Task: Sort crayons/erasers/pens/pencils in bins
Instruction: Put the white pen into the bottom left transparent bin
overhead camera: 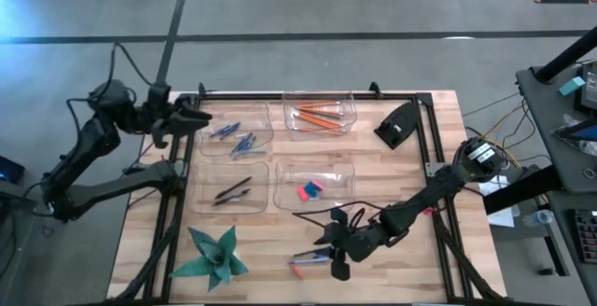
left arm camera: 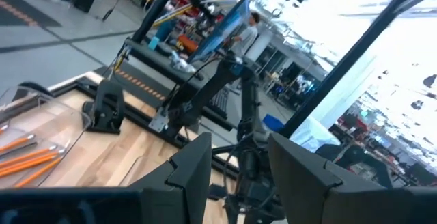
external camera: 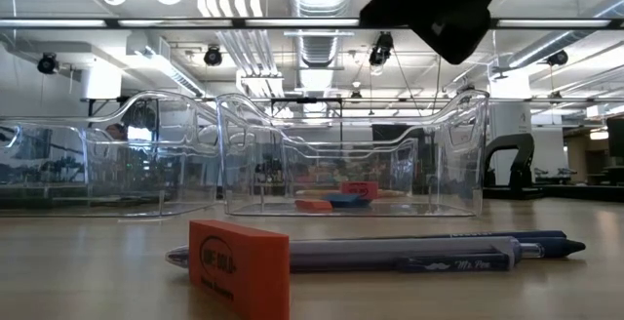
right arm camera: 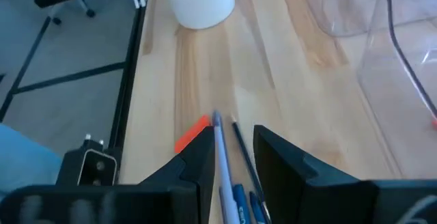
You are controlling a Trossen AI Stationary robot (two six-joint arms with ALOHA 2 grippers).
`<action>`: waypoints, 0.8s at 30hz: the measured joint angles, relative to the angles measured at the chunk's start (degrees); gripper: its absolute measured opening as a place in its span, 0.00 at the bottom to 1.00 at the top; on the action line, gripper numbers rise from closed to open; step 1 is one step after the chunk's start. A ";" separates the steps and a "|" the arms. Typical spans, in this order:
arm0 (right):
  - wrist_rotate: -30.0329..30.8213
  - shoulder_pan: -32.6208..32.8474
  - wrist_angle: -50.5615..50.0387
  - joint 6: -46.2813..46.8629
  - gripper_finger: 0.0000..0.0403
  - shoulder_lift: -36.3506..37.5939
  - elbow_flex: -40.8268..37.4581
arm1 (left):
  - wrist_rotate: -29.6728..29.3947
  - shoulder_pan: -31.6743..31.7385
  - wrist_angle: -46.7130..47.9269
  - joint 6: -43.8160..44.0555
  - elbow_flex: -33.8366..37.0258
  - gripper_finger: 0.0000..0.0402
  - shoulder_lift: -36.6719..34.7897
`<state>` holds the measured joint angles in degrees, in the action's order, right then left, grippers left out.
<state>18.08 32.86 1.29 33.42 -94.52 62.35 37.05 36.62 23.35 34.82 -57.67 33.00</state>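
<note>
High view: right hand point(overhead camera: 338, 250) hangs over loose pens point(overhead camera: 312, 257) and an orange eraser point(overhead camera: 297, 271) on the tabletop point(overhead camera: 410, 166) near its front edge; sorted bins point(overhead camera: 314, 186) lie beyond; left hand point(overhead camera: 191, 117) waits by the far-left corner.
Low view: eraser point(external camera: 239, 266) stands touching the blue pens point(external camera: 409, 253); "Mr. Pen" reads on a barrel; the eraser's stamp is unreadable.
Left wrist view: fingers point(left arm camera: 194, 176) spread, pinching nothing.
Right wrist view: fingers point(right arm camera: 198, 159) part-spread, straddling several pens point(right arm camera: 220, 156), not yet pinching.
Advice: centre on a single barrel, clear of the eraser, then close.

Green potted plant point(overhead camera: 214, 256) at table's near-left corner, black object, perhaps a stapler point(overhead camera: 397, 124), far-right
</note>
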 joint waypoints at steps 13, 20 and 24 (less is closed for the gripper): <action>-1.81 0.14 -8.61 -7.12 0.23 -9.61 11.47 | -1.09 0.00 -0.40 2.76 5.59 0.33 -3.54; -4.56 0.13 -11.90 -5.75 0.23 -12.83 13.88 | -0.42 0.00 -2.29 2.53 7.33 0.33 -3.36; -5.58 0.17 -11.78 -2.78 0.23 -15.13 15.39 | 0.05 0.00 -4.06 2.35 7.81 0.33 -2.61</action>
<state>12.50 33.04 -10.49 30.64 -109.65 77.73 37.09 36.62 19.30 37.17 -49.85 30.38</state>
